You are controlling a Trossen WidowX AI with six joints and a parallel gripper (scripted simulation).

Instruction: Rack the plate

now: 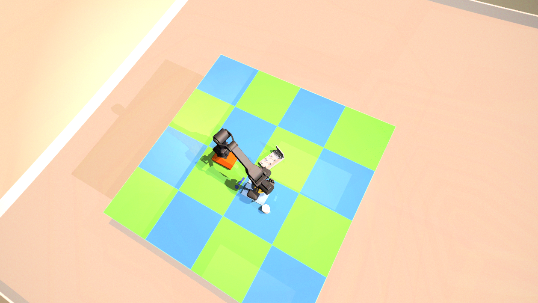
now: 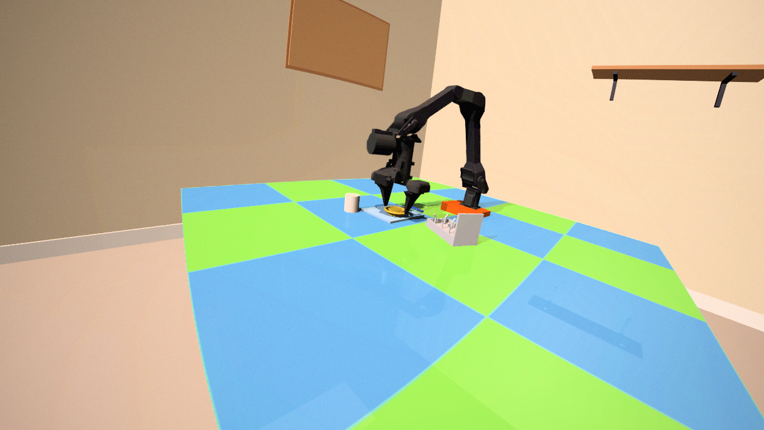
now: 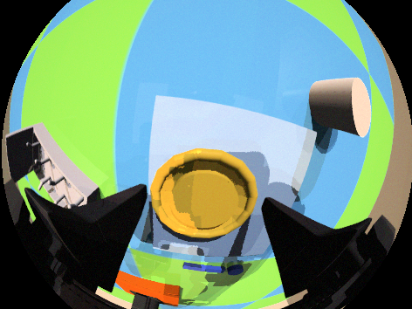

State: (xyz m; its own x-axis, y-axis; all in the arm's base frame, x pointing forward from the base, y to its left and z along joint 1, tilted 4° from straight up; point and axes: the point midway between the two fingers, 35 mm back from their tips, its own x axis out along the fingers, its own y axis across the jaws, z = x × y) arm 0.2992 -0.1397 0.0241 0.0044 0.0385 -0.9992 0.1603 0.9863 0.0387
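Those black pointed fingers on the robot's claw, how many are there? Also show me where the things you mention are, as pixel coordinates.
2. In the wrist view, one finger (image 3: 115,223) (image 2: 384,193) is left of the yellow plate (image 3: 202,194) (image 2: 396,210), the other (image 3: 290,236) (image 2: 410,201) right of it. Both show whole tips; none seems hidden.

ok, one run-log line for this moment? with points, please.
claw (image 2: 397,209) (image 3: 208,199): open, around plate | plate (image 2: 396,210) (image 3: 203,194): flat on pale board (image 2: 385,217) (image 3: 223,124), ungripped | dish rack (image 1: 270,159) (image 2: 467,229) (image 3: 72,163): no plate
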